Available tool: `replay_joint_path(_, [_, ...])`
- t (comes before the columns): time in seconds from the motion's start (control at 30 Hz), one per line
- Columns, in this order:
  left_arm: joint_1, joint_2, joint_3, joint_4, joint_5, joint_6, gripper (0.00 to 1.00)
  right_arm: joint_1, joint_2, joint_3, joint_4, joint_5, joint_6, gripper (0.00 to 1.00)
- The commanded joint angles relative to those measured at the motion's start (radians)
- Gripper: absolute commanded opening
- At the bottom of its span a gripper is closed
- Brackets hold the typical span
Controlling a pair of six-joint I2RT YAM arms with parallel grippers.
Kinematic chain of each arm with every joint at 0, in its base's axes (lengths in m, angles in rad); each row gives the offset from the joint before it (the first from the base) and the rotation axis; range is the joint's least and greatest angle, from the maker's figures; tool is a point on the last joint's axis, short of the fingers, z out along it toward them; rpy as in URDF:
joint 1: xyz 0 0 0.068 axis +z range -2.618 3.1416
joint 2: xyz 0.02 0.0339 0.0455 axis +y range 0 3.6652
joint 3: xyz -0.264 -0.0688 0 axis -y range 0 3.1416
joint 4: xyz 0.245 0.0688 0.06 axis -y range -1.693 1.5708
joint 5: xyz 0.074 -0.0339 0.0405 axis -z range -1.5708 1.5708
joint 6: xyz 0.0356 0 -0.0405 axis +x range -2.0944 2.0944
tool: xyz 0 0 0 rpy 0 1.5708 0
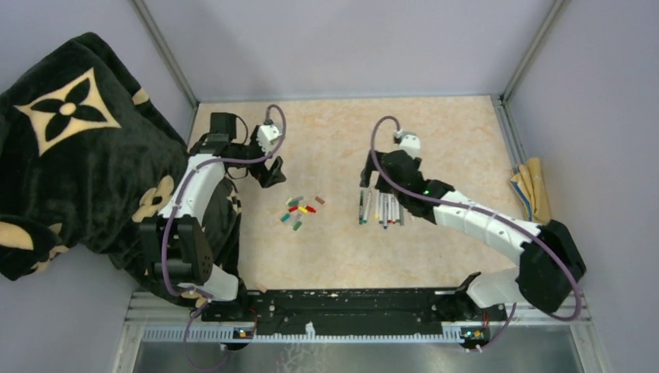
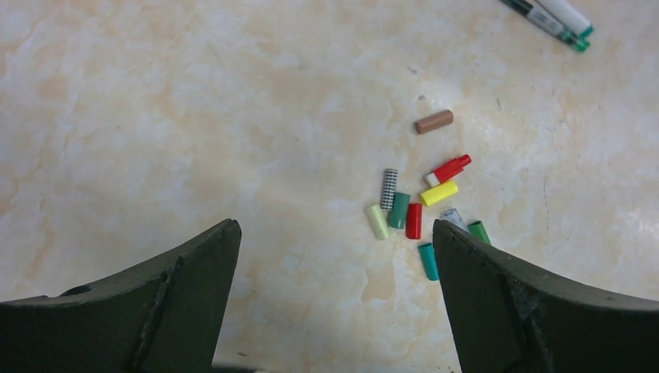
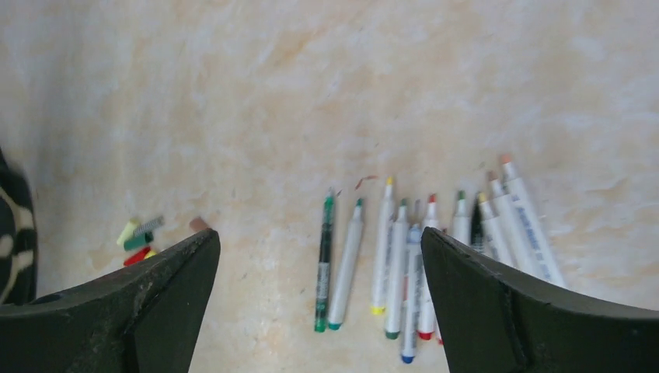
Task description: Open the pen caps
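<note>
- closest to you, the black rail (image 1: 342, 307) runs along the near edge of the worktop (image 1: 334, 132).
- further in, left of centre, the caps (image 1: 299, 211) lie loose in a small cluster on the worktop: yellow, red, green, teal and one checked.
- a brown cap (image 2: 433, 121) lies a little apart from that cluster, on the side toward the pens (image 1: 381, 208).
- the pens lie right of centre, side by side in a rough row, several touching, their tapered coloured tips pointing away from you; none is gripped.
- just beyond the caps, your left end effector (image 1: 272, 175) hangs above the worktop with its fingers (image 2: 155, 303) wide apart and nothing between them; its camera shows the cluster beside the right finger.
- over the far ends of the pens, your right end effector (image 1: 374, 183) is likewise spread wide and empty; its camera shows the row below it, mostly toward the right finger.
- on the left, a dark blanket (image 1: 70, 140) with cream flowers lies heaped against the wall.
</note>
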Motion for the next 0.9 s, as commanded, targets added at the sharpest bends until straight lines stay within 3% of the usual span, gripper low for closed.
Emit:
replay_joint_path(0.0, [0.107, -0.017, 0.033, 0.105, 0.111, -0.244, 0.99, -0.156, -0.159, -0.033, -0.083, 0.031, -0.02, 0.99])
replay_joint_path(0.1, [0.141, -0.017, -0.043, 0.283, 0.086, -0.401, 0.99, -0.271, -0.236, -0.078, -0.128, 0.128, -0.016, 0.99])
replay_joint_path(0.17, [0.136, -0.014, -0.157, 0.396, 0.051, -0.438, 0.99, -0.316, -0.266, -0.152, -0.1, 0.301, -0.018, 0.99])
replay_joint_path(0.23, [0.137, -0.003, -0.242, 0.53, -0.056, -0.519, 0.99, -0.326, -0.302, -0.264, 0.059, 0.469, -0.101, 0.99])
replay_joint_path(0.37, [0.137, 0.053, -0.312, 0.646, -0.198, -0.623, 0.99, -0.337, -0.354, -0.462, 0.403, 0.63, -0.363, 0.99])
replay_joint_path(0.5, [0.137, 0.083, -0.381, 0.771, -0.188, -0.66, 0.99, -0.399, -0.385, -0.608, 0.7, 0.626, -0.48, 0.99])
replay_joint_path(0.6, [0.137, 0.083, -0.453, 0.887, -0.161, -0.652, 0.99, -0.46, -0.371, -0.671, 0.81, 0.61, -0.495, 0.99])
replay_joint_path(0.87, [0.138, 0.064, -0.603, 1.19, -0.157, -0.696, 0.99, -0.549, -0.138, -0.73, 1.153, 0.528, -0.617, 0.99])
